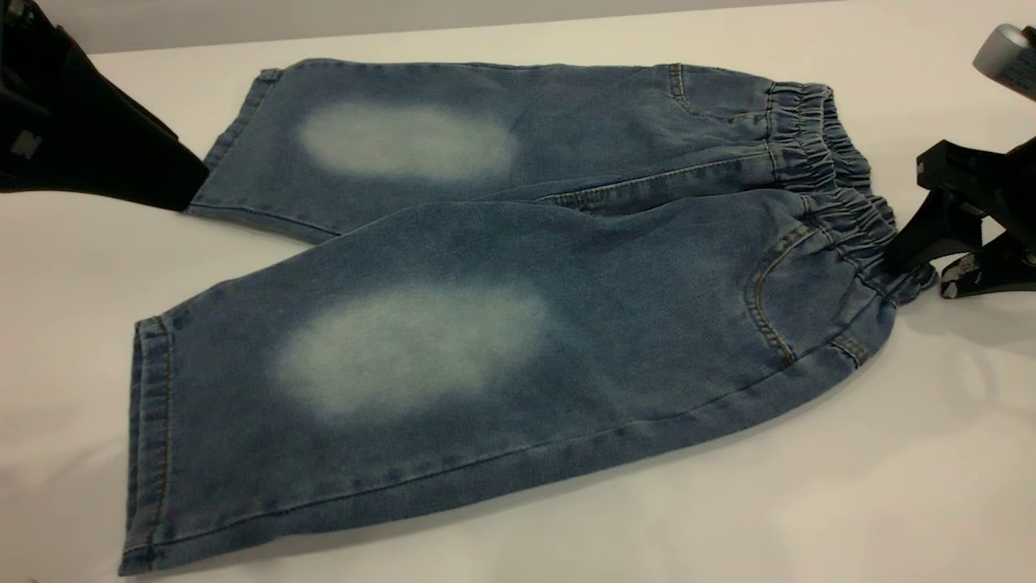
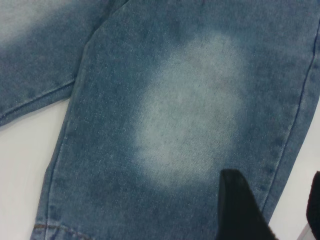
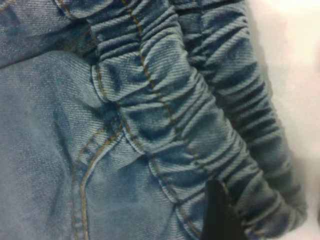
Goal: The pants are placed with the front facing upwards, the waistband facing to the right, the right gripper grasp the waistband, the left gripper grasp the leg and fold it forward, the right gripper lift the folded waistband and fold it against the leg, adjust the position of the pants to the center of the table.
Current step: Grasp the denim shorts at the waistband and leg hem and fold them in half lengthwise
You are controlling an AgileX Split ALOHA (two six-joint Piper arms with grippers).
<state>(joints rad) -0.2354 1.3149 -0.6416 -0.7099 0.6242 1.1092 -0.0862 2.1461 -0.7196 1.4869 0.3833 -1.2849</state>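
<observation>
The pants (image 1: 502, 267) lie flat on the table (image 1: 809, 502), front up, both legs spread toward the left. The ruched waistband (image 1: 825, 162) is at the right. My right gripper (image 1: 919, 275) is open at the waistband's near end: one finger rests on the gathered band (image 3: 165, 125), the other is low over the table. In the right wrist view the right gripper (image 3: 265, 200) shows one finger (image 3: 216, 215) on the denim. My left gripper (image 1: 182, 182) is raised above the near leg. In its wrist view the left gripper (image 2: 274, 180) is open, straddling the leg's seamed edge beside the pale oval (image 2: 192, 105).
The table's far edge (image 1: 453, 31) runs just behind the pants. Bare tabletop surrounds the pants in front (image 1: 647, 534) and at the left (image 1: 65, 267). A grey cylindrical part of the right arm (image 1: 1004, 50) shows at the upper right.
</observation>
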